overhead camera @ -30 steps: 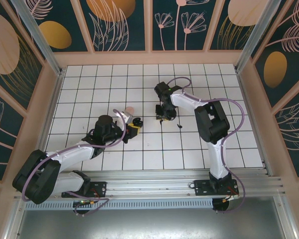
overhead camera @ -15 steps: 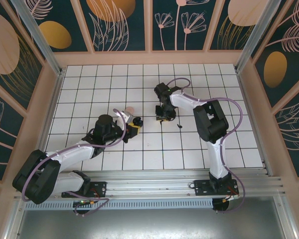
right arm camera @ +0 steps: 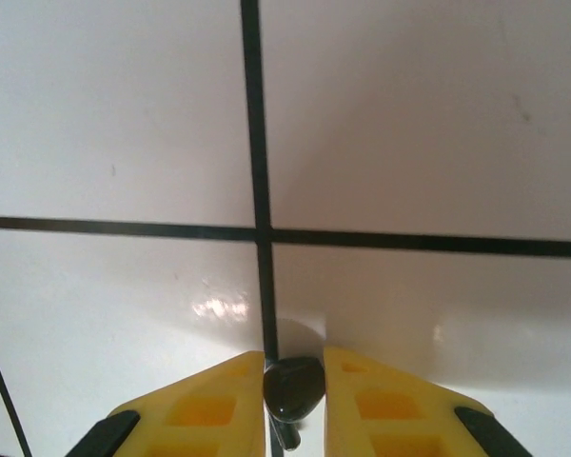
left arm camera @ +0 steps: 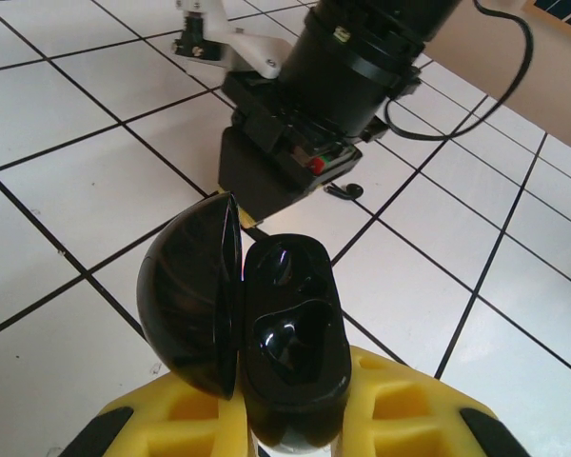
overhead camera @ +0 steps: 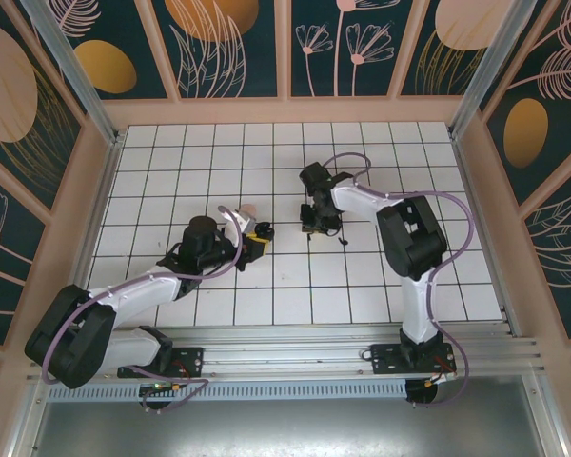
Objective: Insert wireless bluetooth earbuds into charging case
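My left gripper (left arm camera: 290, 414) clamps the open charging case (left arm camera: 290, 333), wells exposed, so my right gripper (right arm camera: 295, 367), pinching a dark earbud (right arm camera: 295, 388), can load it.

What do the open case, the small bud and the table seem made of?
The open case looks like glossy black hard plastic, with sharp reflections. The bud is likely the same, with a small highlight. The table is smooth, white, with dark grid lines: maybe tile or laminate.

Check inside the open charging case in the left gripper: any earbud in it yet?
Nothing in it: the charging case shows empty glossy black wells. Its lower end is hidden by the left gripper.
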You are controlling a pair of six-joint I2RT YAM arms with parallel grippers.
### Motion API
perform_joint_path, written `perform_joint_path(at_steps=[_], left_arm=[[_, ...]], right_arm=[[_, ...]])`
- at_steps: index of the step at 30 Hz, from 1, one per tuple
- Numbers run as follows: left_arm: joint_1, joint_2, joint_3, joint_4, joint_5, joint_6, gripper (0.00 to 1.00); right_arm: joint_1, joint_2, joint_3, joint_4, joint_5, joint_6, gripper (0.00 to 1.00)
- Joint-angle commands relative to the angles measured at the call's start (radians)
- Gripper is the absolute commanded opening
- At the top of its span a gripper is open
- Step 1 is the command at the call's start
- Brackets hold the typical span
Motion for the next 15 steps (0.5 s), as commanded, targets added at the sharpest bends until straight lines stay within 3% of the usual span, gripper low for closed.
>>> perform_joint_path(at_steps=[1,15], left_arm=[[0.008,0.024,0.025,0.053,0.010,0.027,0.09],[-0.101,0.360,0.142,0.364,-0.016,-0.033,0.07]], right_arm=[[-0.007,-0.126,-0.078,0.106,0.008,0.041,0.19],[-0.050,-0.493,-0.439,0.522,-0.017,0.082,0.18]])
